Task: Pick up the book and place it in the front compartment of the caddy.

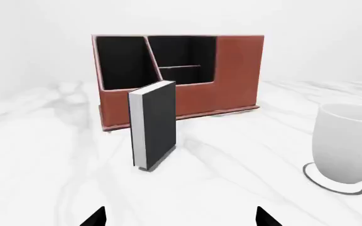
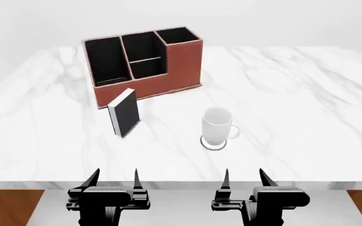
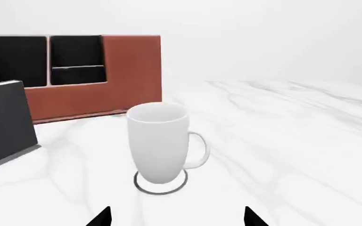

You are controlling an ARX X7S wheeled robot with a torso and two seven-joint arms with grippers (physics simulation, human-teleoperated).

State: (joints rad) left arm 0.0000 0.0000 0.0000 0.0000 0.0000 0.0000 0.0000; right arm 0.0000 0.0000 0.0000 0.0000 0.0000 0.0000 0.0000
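While both of my arms hung back at the near edge of the white marbled table [image 2: 307,103], nothing was yet in either grip. My left gripper [image 2: 114,178] stood with its two black fingers spread wide and empty, lined up roughly with the small thin book with black covers and white page edges [image 2: 125,113]. That book stood upright on its bottom edge, well apart from my fingers and just in front of the reddish-brown leather-look caddy with black pockets [image 2: 168,80], near its left front corner but not touching it as far as I could tell. I judged that standing pose handy: the covers offered two flat faces for a pinch across the thickness.

Behind it, the caddy sat at a slight angle, its pockets open upward; the low front wall would be the one to clear when lowering the book in.

Further right, a plain white ceramic mug [image 2: 218,127] stood on a thin round coaster [image 2: 214,143], handle pointing right, well clear of the book and of the path to the caddy. My right gripper [image 2: 244,178] faced that mug, likewise spread wide and holding nothing.
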